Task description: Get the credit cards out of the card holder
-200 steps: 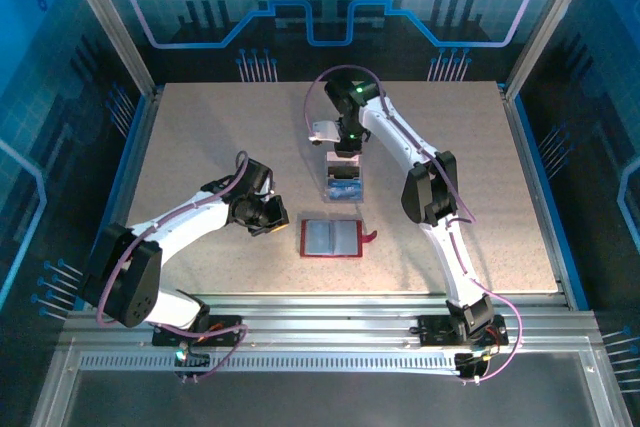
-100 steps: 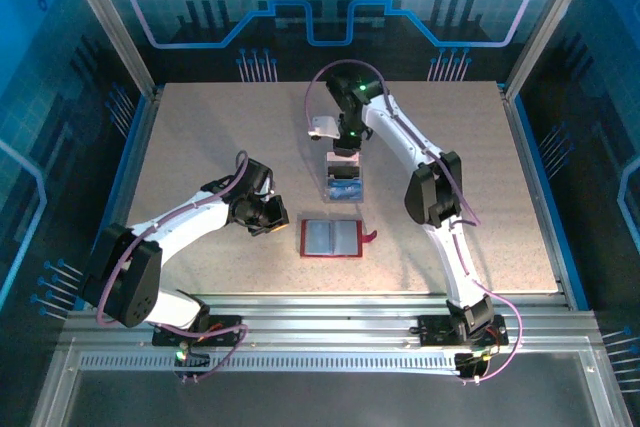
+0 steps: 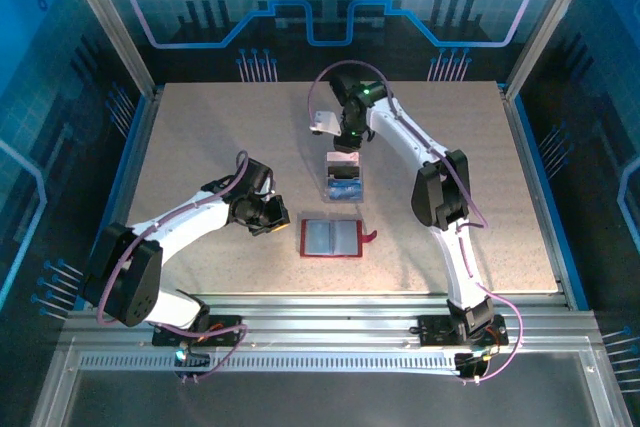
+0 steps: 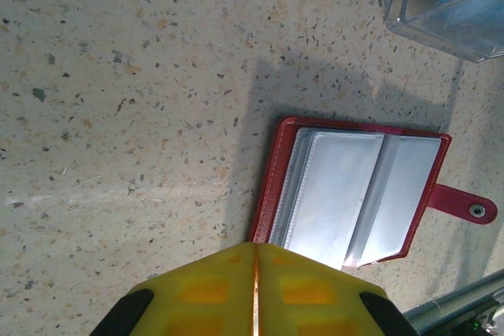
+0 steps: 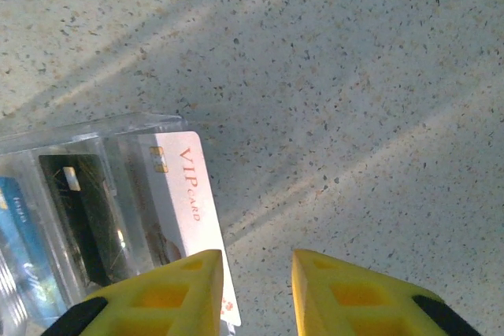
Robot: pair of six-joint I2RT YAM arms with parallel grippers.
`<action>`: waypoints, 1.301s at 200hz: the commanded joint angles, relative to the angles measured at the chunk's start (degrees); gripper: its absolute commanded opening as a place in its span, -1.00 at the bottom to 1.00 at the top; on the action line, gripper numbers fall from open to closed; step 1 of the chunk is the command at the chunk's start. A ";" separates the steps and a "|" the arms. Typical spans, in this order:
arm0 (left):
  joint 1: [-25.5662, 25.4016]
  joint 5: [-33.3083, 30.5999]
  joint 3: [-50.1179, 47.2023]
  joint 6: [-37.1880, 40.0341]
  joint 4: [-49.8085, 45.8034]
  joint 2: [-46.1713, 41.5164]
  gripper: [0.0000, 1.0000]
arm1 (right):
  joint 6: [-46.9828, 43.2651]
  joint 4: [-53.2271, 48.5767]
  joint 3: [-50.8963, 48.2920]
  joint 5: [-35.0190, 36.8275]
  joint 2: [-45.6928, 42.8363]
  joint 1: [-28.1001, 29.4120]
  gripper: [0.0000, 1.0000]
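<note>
The card holder (image 3: 330, 238) lies open on the table, red with greyish clear pockets (image 4: 346, 194) and a snap tab on its right. My left gripper (image 3: 272, 225) is shut with nothing in it, its fingertips (image 4: 256, 253) at the holder's left edge. Behind the holder, a clear plastic tray (image 3: 343, 187) holds the credit cards: a pale pinkish VIP card (image 5: 185, 194), a dark card (image 5: 79, 210) and a blue card (image 5: 16, 241). My right gripper (image 5: 256, 269) hangs open just beyond the tray's far end (image 3: 347, 142), with the pale card beside its left finger and bare table between the fingers.
The speckled table (image 3: 200, 137) stretches free to the left, right and back. An aluminium rail (image 3: 320, 307) runs along the near edge, and metal posts with blue panels enclose the sides. A white tag on the right wrist (image 3: 322, 119) sticks out to the left.
My right gripper has opened and drawn back from the tray toward the far side, leaving the pale card in the tray. The left arm has not moved.
</note>
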 commanded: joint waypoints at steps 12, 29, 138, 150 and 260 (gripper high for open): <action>0.40 1.66 -0.66 -0.16 -0.14 -0.34 -0.82 | 1.52 3.78 -0.62 0.43 1.87 -0.66 -0.41; 0.42 1.66 -0.71 -0.14 -0.32 -0.59 -0.82 | 1.61 4.34 -0.69 0.69 2.84 -0.65 -0.41; 0.44 2.36 0.03 0.30 -0.76 0.44 -0.82 | 0.60 3.40 -1.36 0.87 3.50 -0.57 -0.40; 0.39 2.45 0.09 0.30 -0.76 0.36 -0.82 | 0.76 2.72 -0.62 0.78 3.43 -0.48 -0.41; 0.44 2.97 -0.44 0.45 0.32 -1.55 -0.81 | 15.01 3.48 -8.47 -3.51 -12.06 3.22 -0.36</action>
